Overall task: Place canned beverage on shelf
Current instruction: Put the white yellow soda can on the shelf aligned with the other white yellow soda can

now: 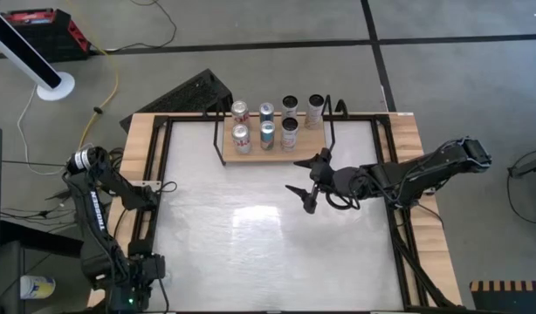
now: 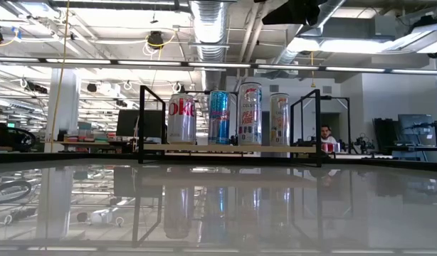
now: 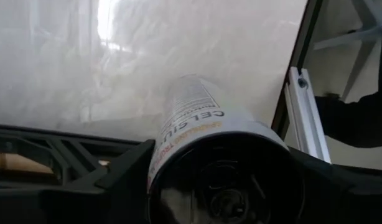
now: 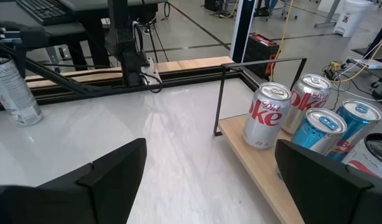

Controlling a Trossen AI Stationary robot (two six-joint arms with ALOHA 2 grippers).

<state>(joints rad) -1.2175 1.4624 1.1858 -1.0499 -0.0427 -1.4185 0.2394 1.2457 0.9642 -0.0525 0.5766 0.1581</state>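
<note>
Glossy white table (image 1: 268, 235) fills the middle of the high view. The light-wood shelf (image 1: 272, 148) with thin black rails sits at upper centre, holding seven shiny cans. The right gripper (image 1: 305, 186) just below it gapes wide and empty. The left gripper (image 3: 216, 186), bottom left, cradles a white can (image 3: 200, 121).

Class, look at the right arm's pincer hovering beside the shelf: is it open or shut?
Open. The right pincer has its two fingers spread wide apart above the tabletop, with nothing between them, just beside the shelf.
</note>
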